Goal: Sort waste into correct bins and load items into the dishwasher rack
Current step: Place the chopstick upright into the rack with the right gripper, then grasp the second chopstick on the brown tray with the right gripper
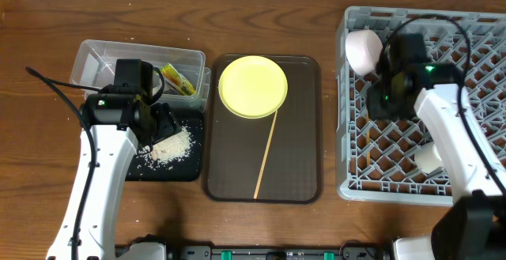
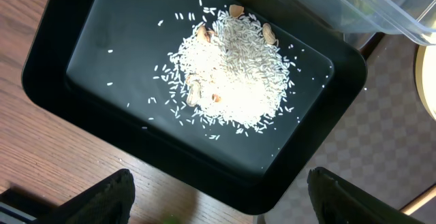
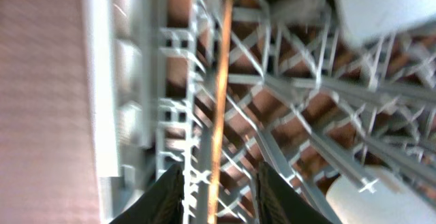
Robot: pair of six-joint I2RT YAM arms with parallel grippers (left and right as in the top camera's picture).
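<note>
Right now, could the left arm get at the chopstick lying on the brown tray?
Probably yes. The chopstick lies uncovered on the brown tray, next to the black tray where the open left gripper hovers; nothing stands between them.

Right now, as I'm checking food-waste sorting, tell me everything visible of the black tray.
The black tray is shallow, rectangular, round-cornered, plastic-looking. It lies flat on the wooden table, beside the brown serving tray, with the edge of the clear tub overlapping one corner. A heap of rice with tan bits sits mid-tray, stray grains around it. The left gripper hovers above, jaws open, not touching.
</note>
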